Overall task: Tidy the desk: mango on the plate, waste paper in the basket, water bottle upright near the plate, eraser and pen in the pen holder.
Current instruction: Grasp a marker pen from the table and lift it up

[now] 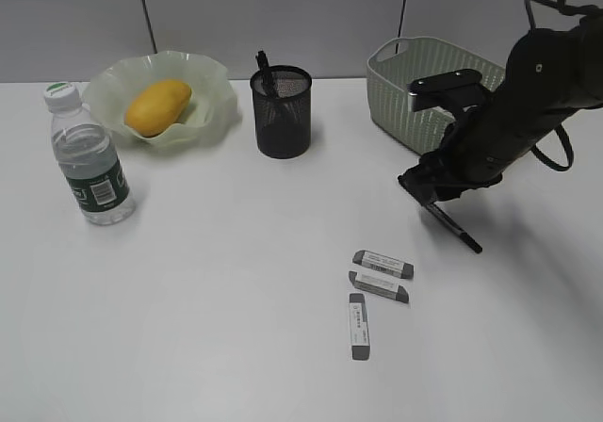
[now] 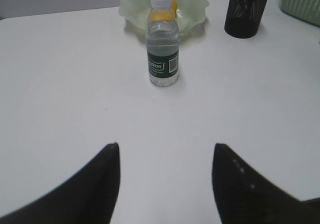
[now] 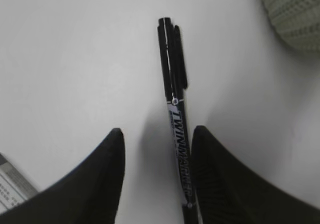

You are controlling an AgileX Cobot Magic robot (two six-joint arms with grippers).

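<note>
Straddling the pen with parted fingers, the right gripper shows marker print (unreadable outside); left gripper gapes empty.

My exterior view looks down at a slant across the desk toward the back wall. My left wrist camera sits raised and well back, facing the water bottle and plate, which the exterior view shares. My right wrist camera looks nearly straight down, I think, very close over the pen.
</note>
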